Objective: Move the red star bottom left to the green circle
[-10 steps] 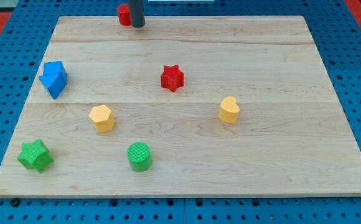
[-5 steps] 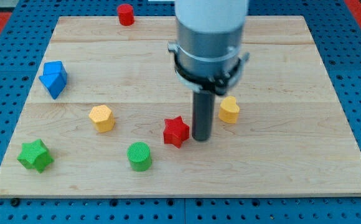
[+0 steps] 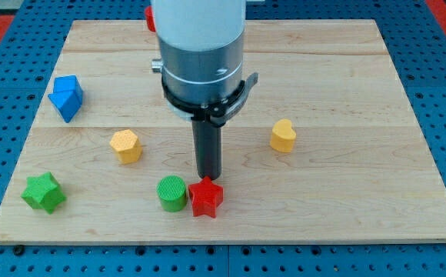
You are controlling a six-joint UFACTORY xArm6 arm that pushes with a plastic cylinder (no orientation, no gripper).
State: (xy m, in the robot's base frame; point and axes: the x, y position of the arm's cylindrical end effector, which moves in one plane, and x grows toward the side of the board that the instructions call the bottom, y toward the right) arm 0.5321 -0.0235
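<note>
Rod's lower end, my tip [image 3: 208, 178], sits right at the top edge of the red star block [image 3: 205, 198], apparently touching. Red star lies against the green circle block [image 3: 172, 193], on its right side, near the wooden board's [image 3: 361, 192] bottom edge.

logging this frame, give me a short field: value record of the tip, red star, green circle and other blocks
tip: my tip at the red star's top edge
red star: red star beside the green circle, on its right in the view, touching or nearly so
green circle: green circle near the view's bottom
others: yellow hexagon, yellow heart, blue block, green star
</note>
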